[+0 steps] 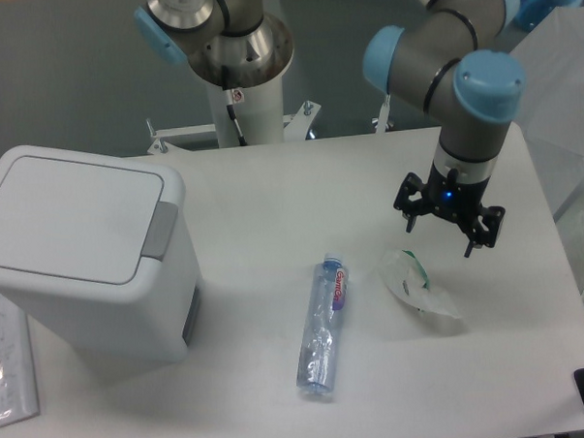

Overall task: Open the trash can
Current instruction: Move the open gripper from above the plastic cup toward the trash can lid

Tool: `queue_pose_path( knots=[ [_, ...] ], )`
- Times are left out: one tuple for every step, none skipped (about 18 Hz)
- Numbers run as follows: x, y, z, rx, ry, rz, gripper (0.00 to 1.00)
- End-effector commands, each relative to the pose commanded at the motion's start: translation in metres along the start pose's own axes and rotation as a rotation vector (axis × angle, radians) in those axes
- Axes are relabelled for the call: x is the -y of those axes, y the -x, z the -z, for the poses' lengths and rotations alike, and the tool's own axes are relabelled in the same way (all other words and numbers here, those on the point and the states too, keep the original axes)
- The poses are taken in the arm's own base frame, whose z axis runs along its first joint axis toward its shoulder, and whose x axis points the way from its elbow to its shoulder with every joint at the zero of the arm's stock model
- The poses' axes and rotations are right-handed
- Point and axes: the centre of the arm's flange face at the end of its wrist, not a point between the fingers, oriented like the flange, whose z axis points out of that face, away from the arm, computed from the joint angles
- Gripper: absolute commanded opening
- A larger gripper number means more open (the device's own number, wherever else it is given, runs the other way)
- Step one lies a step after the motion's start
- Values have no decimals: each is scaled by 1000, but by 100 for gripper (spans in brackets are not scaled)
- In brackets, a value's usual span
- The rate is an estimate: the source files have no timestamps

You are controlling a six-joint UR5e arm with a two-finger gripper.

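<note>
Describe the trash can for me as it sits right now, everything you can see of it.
The trash can is a large boxy bin of white plastic, it seems, with rounded corners, standing upright at the table's left side. Its flat white lid lies shut, with a grey latch tab on the edge facing the bottle. Nothing touches it; the gripper hangs far to the right.
</note>
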Motion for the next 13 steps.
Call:
queue_pose_path(
  knots=[
    [7,-6,7,7,-8,29,100],
    [19,-16,13,11,-13,57,100],
    [31,-21,20,17,-22,102,100],
    [45,-25,28,26,-34,142,100],
    [59,-33,34,23,-40,173,100],
    [70,-39,39,18,-43,204,100],
    [82,-45,45,10,-46,237,100],
    [94,-53,51,0,-51,270,100],
    [106,-59,59,-2,-57,297,100],
    [119,-67,67,-6,-63,316,100],
    [130,-75,74,-16,-74,332,100],
    [140,-82,80,-32,-84,352,100],
    [148,-89,85,-44,-92,369,100]
  ],
)
